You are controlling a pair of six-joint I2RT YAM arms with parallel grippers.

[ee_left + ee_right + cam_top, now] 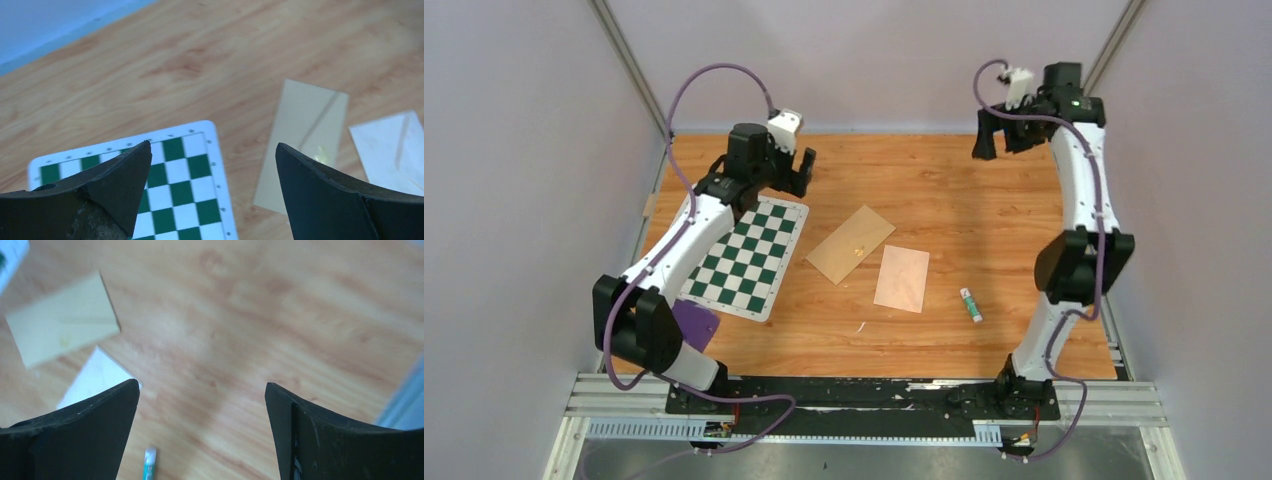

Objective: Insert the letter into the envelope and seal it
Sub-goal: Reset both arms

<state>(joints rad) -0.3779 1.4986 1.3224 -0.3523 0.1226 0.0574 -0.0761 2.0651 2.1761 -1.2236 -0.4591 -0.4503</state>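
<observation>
- Right of centre on the table lies the thin cream paper letter [902,278], flat, just beside the near-right end of the plain tan rectangular envelope [851,245]; whether they touch I cannot tell.
- It looks light, limp and easily creased. Lying flush, it offers little to pinch, so a free corner on its right or near edge seems the best hold.
- A small white-and-green glue stick [970,305] lies to its right, apart.
- A green-and-white chequered mat [749,255] lies to the left.
- The orange wood-grain tabletop [984,200] looks smooth, perhaps slippery; pale walls [524,150] enclose it.
- Raised at the far side, the left gripper [212,146] and right gripper [201,384] hang with jaws spread, grasping nothing.
</observation>
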